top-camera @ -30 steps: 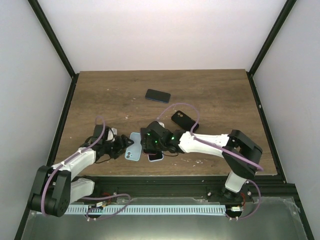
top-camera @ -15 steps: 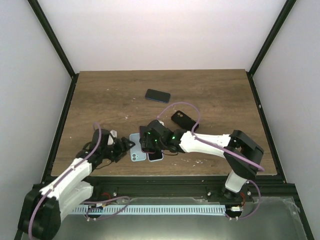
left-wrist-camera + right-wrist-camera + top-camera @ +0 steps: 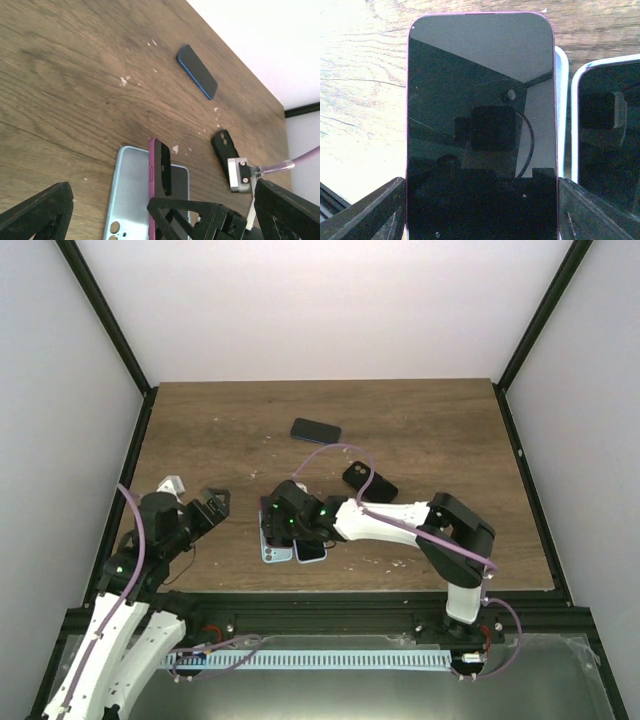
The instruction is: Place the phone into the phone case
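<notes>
At the left of the overhead view, the left claw [image 3: 195, 496] hangs spread wide and empty, well apart from the work. At lower centre a flat pale blue phone case [image 3: 125, 190] lies on the wood. Just over it, the nearer right claw [image 3: 480, 210] pinches the black-screened, magenta-edged phone [image 3: 480, 90], its long axis roughly parallel to the case's.

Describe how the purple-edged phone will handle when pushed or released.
Probably rigid: the phone, clamped on edge by the right gripper above the light blue case, shows no bend. Thin, so likely to tip flat if released. Its glossy screen shows reflections, so possibly slippery.
</notes>
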